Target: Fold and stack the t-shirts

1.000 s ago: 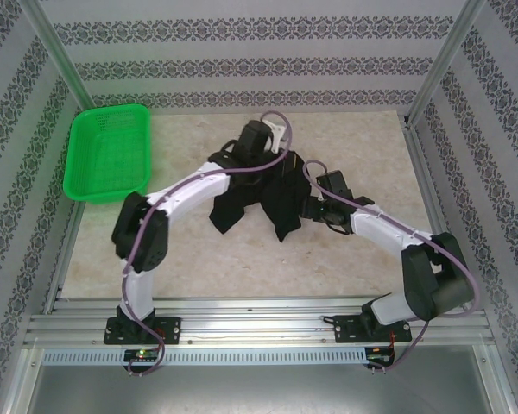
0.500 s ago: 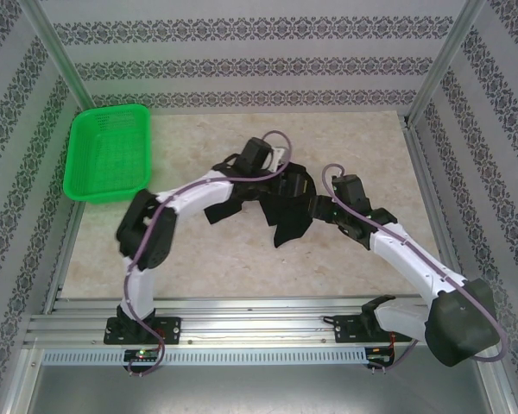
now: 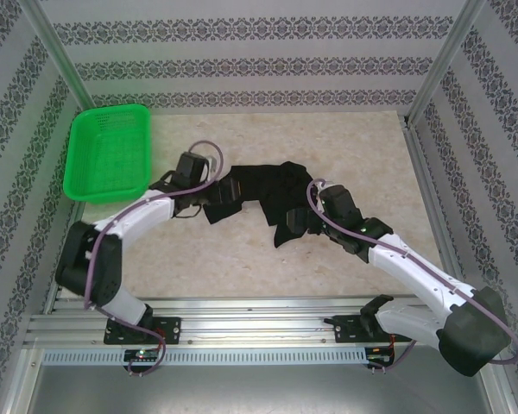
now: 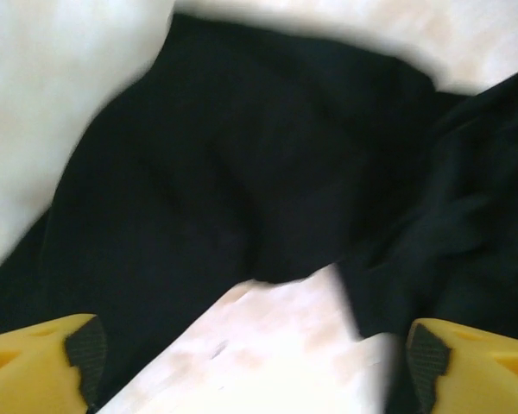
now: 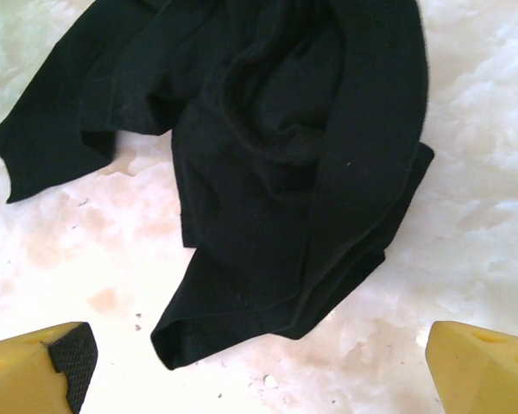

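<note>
Left arm: elbow folded low by the worktop's left edge, white forearm reaching in toward the middle. Left gripper (image 3: 214, 191) sits at the left end of the t-shirt (image 3: 263, 185). In its wrist view the left gripper (image 4: 252, 362) has its yellow fingers (image 4: 34, 358) wide apart, dark ribbed pads facing in, with bare worktop (image 4: 268, 345) between them and nothing clamped. That view is blurred.

Right arm: elbow out past the near right corner, forearm stretched diagonally inward. Right gripper (image 3: 306, 222) is at the shirt's near right side. In its wrist view the right gripper (image 5: 259, 362) also has its fingers (image 5: 34, 362) spread fully, holding nothing, just short of the cloth.

T-shirt (image 5: 285, 172): black, soft and matte, lying crumpled around the middle of the worktop (image 3: 242, 259). Folds are rumpled, with one lobe trailing left and a hemmed end doubled over toward the near edge. Logo not visible.

Worktop: pale, mottled and stone-like.

Green mesh basket (image 3: 108, 151) sits at the far left corner, well apart from the shirt.
</note>
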